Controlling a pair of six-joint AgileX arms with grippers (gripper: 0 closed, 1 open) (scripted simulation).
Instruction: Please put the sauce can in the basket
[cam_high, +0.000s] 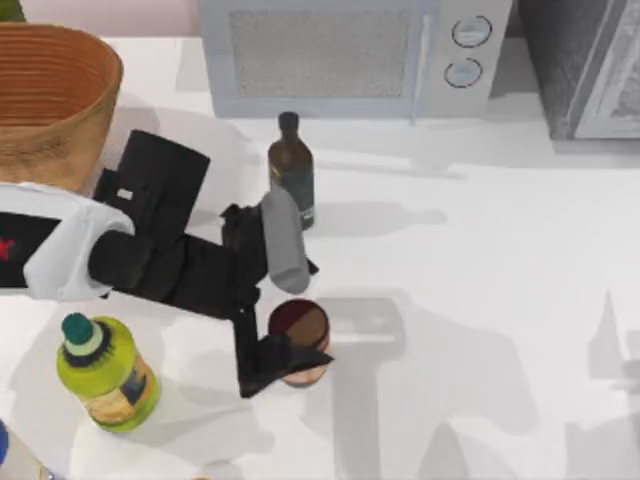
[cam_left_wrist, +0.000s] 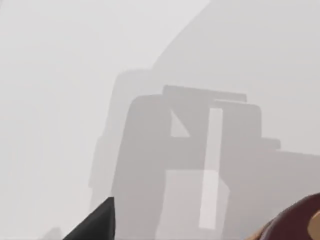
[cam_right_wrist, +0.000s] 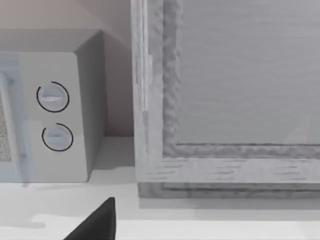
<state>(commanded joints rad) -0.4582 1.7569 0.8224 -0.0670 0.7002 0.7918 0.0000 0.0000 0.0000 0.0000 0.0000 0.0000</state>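
One small sauce can (cam_high: 298, 327) stands just below the dark bottle (cam_high: 291, 168); I judge it stiff, light and slick-sided. I'd pinch its round wall low, and my left claw (cam_high: 283, 358) straddles it, though I cannot tell how tightly.

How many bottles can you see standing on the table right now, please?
2. The dark bottle stands at the back, in front of the microwave. The yellow-green bottle stands at the front left. Others may be hidden under the left arm.

White table (cam_high: 480, 300): basket (cam_high: 50, 100), sauce can (cam_high: 298, 330), dark bottle (cam_high: 291, 165), yellow-green bottle (cam_high: 108, 375), microwave (cam_high: 350, 55).
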